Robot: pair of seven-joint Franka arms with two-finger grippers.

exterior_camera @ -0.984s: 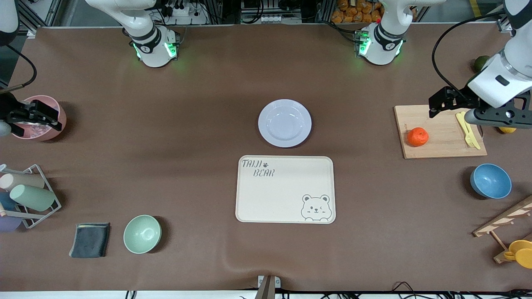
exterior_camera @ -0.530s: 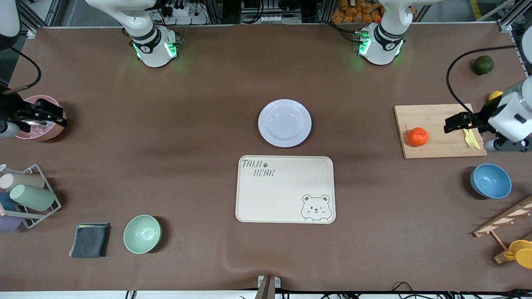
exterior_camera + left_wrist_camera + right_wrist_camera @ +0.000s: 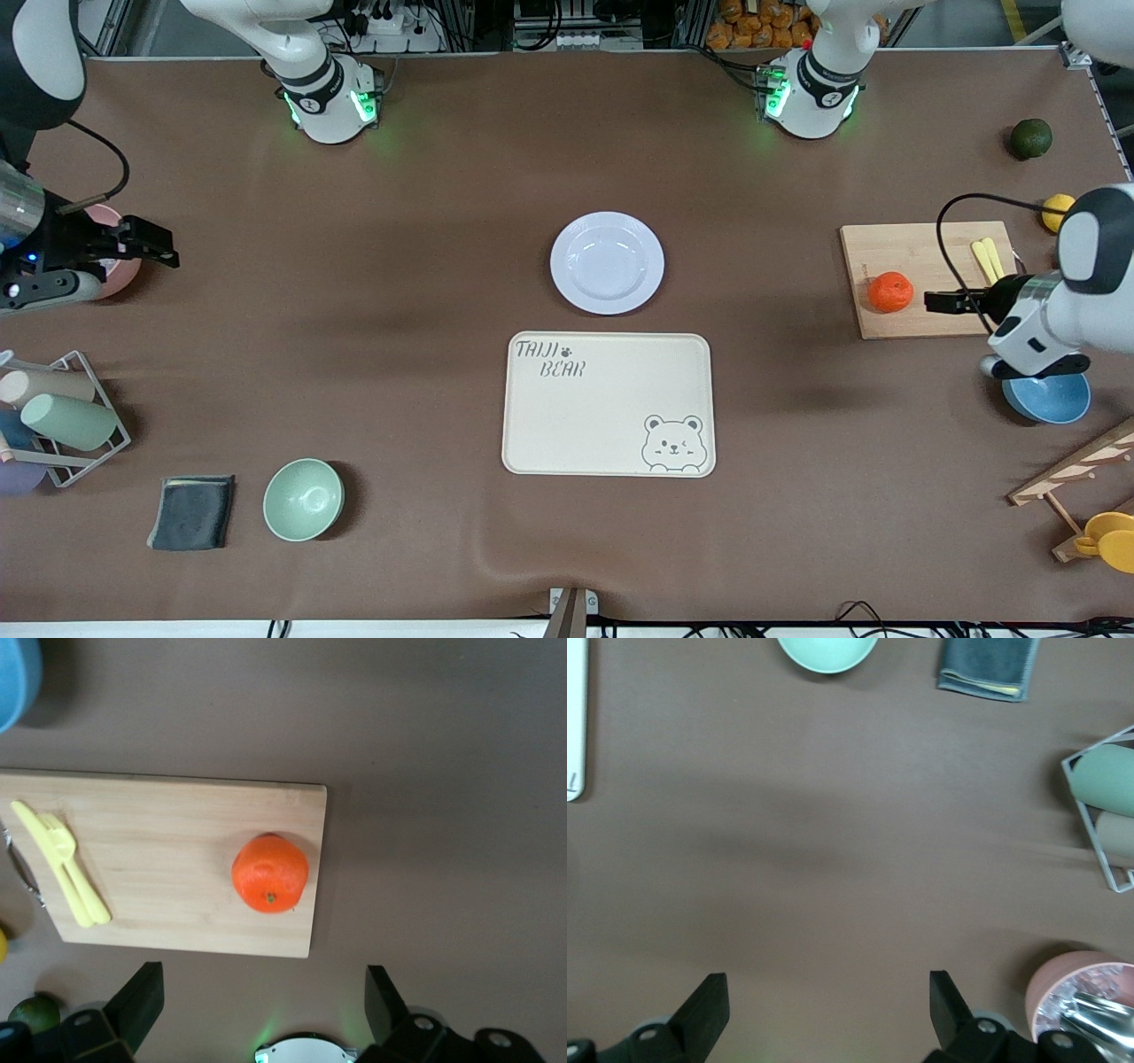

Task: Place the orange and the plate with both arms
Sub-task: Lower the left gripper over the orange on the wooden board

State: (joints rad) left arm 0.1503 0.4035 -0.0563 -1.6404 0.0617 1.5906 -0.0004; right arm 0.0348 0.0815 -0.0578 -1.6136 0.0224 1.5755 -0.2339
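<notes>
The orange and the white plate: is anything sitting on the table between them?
No. In the front view, only bare brown table lies between the orange, which sits on the wooden board, and the plate.

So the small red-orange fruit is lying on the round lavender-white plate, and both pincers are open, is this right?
Not quite. The front view shows the small red-orange fruit on the wooden cutting board, not the round lavender-white plate. Both pincers, left pincer and right pincer, are open.

From high across the table we face both arm bases. Our left wrist camera looks straight down on the cutting board [image 3: 177, 864], shared with the front view [image 3: 939, 279]; our right wrist looks down beside the pink bowl [image 3: 1085, 992]
</notes>
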